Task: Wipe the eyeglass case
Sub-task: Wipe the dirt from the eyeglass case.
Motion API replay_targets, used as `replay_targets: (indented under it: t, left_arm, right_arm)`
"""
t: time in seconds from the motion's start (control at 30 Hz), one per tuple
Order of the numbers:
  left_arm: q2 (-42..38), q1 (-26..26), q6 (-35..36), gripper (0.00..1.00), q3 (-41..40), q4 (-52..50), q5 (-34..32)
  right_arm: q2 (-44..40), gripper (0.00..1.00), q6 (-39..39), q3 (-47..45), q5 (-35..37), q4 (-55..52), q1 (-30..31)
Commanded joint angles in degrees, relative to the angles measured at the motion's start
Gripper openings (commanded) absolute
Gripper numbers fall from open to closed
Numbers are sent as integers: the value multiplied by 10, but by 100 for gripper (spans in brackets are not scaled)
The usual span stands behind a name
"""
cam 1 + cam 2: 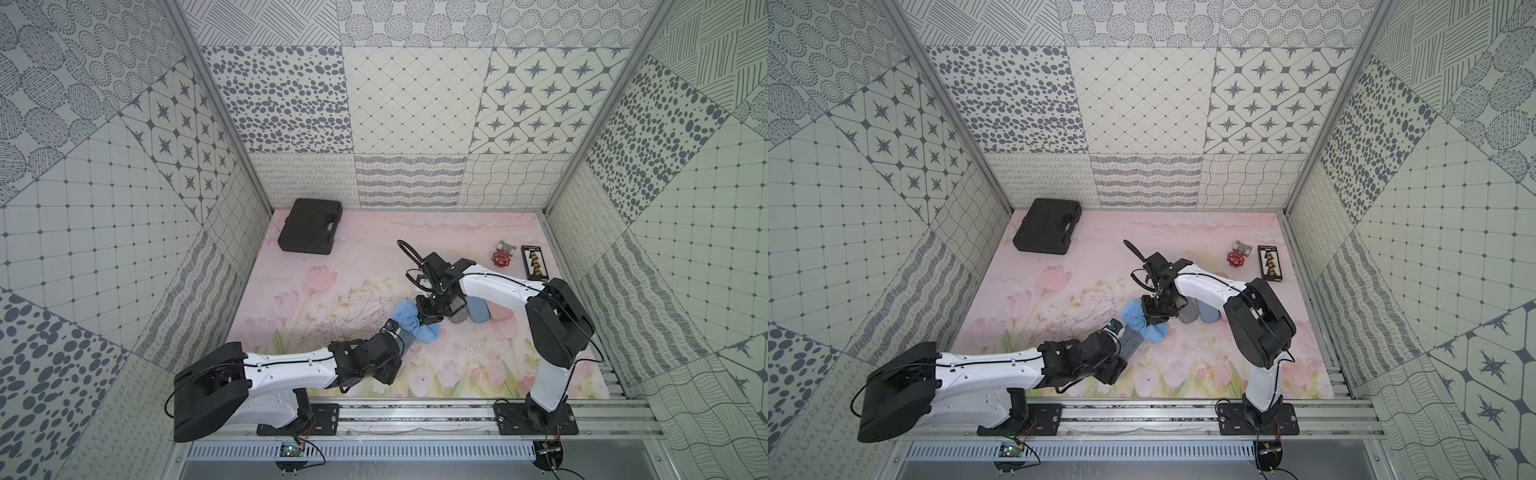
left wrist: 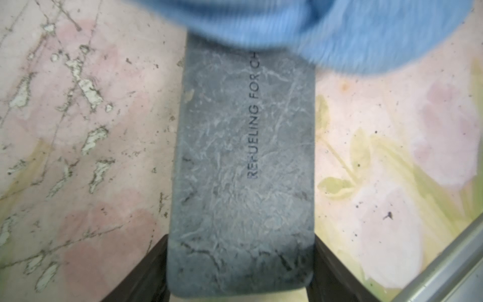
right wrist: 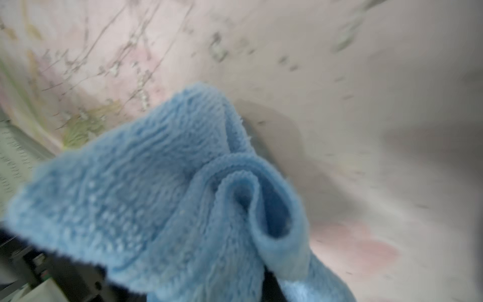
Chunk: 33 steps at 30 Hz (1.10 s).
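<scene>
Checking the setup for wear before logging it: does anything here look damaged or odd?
Yes. The floral mat has its print flaked off in pale, ragged patches beside the eyeglass case, and the case's grey skin is creased, with dark cracks at the end away from the blue cloth. Nothing looks spilled.

The eyeglass case [image 2: 240, 162] is showing slate grey with pale crease marks and dark lettering. The cloth [image 3: 146, 198] is showing light blue. The counter [image 1: 457, 365] is displaying a pink tulip print with green leaves. The wall panels [image 1: 415, 104] are displaying grey-on-white patterns.
</scene>
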Motion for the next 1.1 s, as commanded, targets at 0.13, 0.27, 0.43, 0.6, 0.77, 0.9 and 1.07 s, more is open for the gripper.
replay_targets:
  t: [0.13,0.27,0.43,0.6,0.77,0.9,1.07]
  left_arm:
    - [19,-12,-1,16,9,13,-13]
    - [26,-17,-16,15,5,12,-21]
    - [17,-19,-30,15,4,0,-33]
    - [21,-20,-54,10,8,-23,-49]
    - [59,-19,-86,1,27,-60,-58]
    - [88,-19,-100,0,26,-55,-50]
    - [88,-19,-84,0,30,-42,-33]
  right_arm:
    - [40,0,-106,161,250,-102,78]
    - [102,0,-68,227,107,-52,110]
    - [156,0,4,222,-87,32,131]
    - [136,0,4,122,-168,65,122]
    - [122,0,-60,28,-64,4,34]
    - [134,0,-118,89,164,-81,23]
    - [137,0,-125,207,234,-119,55]
